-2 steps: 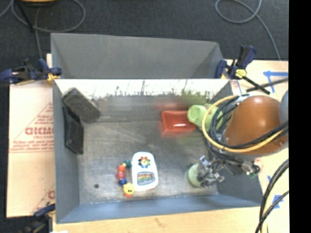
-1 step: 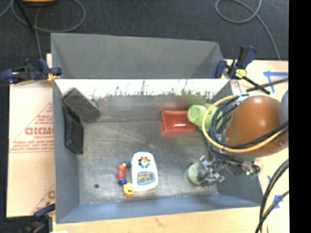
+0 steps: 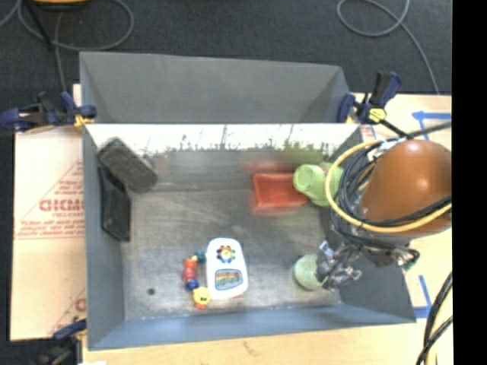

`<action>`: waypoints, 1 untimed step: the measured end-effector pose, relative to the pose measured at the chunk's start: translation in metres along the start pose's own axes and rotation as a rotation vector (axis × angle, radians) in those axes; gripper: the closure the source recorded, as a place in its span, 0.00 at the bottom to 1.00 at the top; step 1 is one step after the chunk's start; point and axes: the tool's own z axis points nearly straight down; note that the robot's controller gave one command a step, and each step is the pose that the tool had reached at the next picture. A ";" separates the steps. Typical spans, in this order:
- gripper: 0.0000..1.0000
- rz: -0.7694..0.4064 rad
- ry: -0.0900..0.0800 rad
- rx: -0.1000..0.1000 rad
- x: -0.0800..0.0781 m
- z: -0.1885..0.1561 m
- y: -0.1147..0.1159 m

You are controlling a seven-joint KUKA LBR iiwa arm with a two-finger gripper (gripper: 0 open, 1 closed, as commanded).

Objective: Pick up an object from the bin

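My gripper [image 3: 337,266] is low in the bin's front right corner. Just to its left, touching or partly under it, lies a small pale green round thing [image 3: 305,273]. Further back, near the right wall, a light green cup [image 3: 310,181] lies on its side against a red box [image 3: 275,191]. Part of the cup is hidden behind the arm's cables.
A white toy with coloured buttons [image 3: 226,268] and a string of coloured beads [image 3: 193,275] lie at the front middle. A dark grey block [image 3: 126,164] and a black flat piece [image 3: 115,204] rest against the left wall. The arm's brown cover and cables hang over the right side.
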 end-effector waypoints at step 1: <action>0.00 -0.215 -0.006 0.007 -0.002 0.015 -0.016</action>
